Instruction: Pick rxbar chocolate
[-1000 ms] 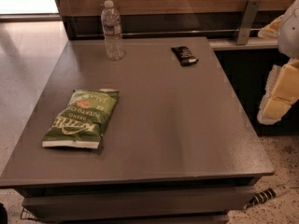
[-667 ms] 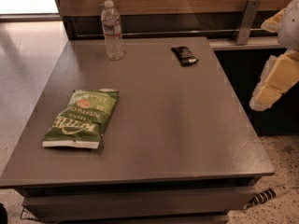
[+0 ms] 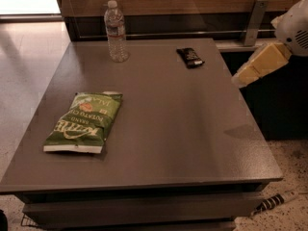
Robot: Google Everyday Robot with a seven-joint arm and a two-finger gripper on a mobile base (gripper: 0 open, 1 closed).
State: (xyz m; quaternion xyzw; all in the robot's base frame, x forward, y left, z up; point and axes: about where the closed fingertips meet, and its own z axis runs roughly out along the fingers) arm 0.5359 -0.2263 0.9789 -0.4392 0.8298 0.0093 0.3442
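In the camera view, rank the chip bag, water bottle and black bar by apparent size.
1. Kettle chip bag
2. water bottle, though farther back
3. rxbar chocolate, smallest
The pincer hangs beyond the table's right edge.

We see the rxbar chocolate (image 3: 190,57), a small flat black-wrapped bar with faint white print, lying flat and slightly askew, upper right of centre. The gripper (image 3: 240,79) hangs toward the right edge, apart from it.

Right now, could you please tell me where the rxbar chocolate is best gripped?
Likely from straight above, closing across its short width at mid-length: the rxbar chocolate lies flat on the table near its far edge, too thin for a side approach. The gripper hangs beyond the table's right edge.
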